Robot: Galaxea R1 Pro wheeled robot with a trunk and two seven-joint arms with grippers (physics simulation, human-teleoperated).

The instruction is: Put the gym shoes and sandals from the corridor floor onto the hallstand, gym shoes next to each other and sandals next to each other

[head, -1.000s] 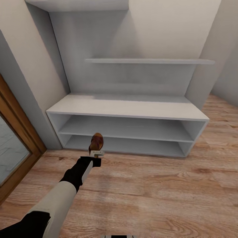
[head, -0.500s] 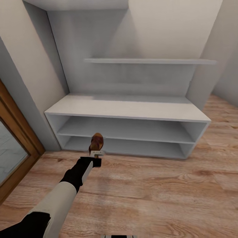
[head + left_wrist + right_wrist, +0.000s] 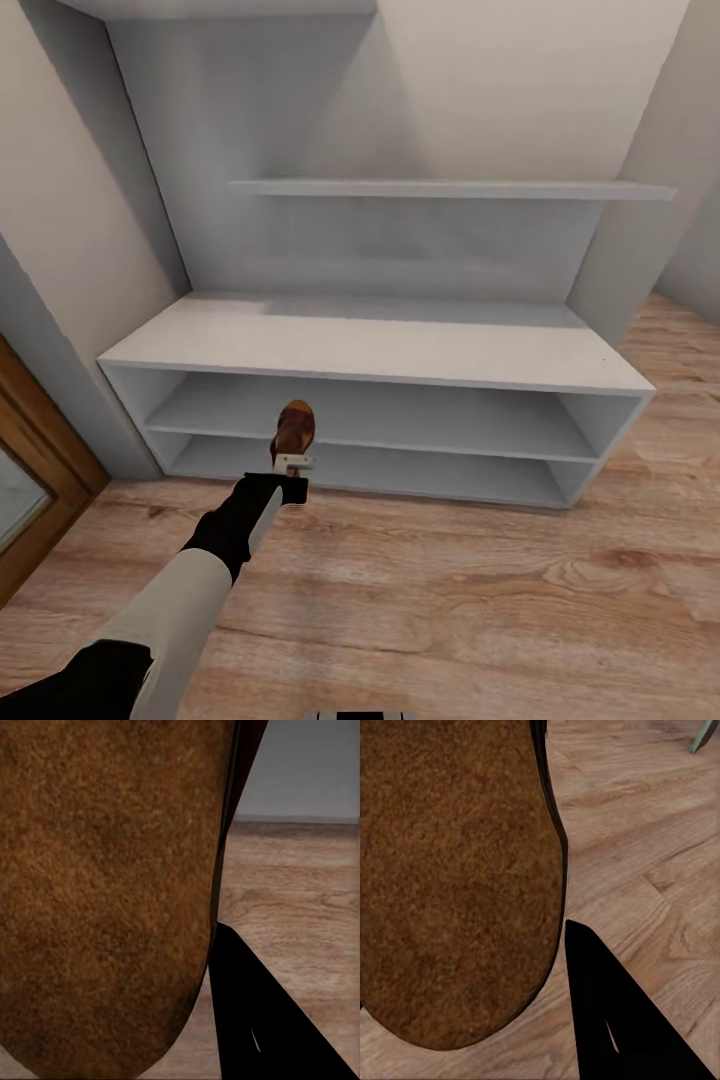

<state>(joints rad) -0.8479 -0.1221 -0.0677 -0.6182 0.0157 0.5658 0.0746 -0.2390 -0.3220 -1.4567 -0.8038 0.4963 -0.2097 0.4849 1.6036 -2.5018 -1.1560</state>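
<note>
The light-brown wood-plank corridor floor point(image 3: 480, 590) fills the lower part of the head view, and the light-grey low hallstand with two long open shelves point(image 3: 380, 350) stands at the back against the wall, with a floating shelf above it. A wooden door frame point(image 3: 40, 470) sits off to the left. The left arm reaches out toward the rack, and its end effector point(image 3: 293, 462) is clamped on a flat dark-brown leather sandal with a tan footbed point(image 3: 294, 430), held up off the floor in front of the lower shelves. The right end effector point(image 3: 615, 1020) has a second brown sandal point(image 3: 457, 885) pressed right against its finger, above the floor planks.
</note>
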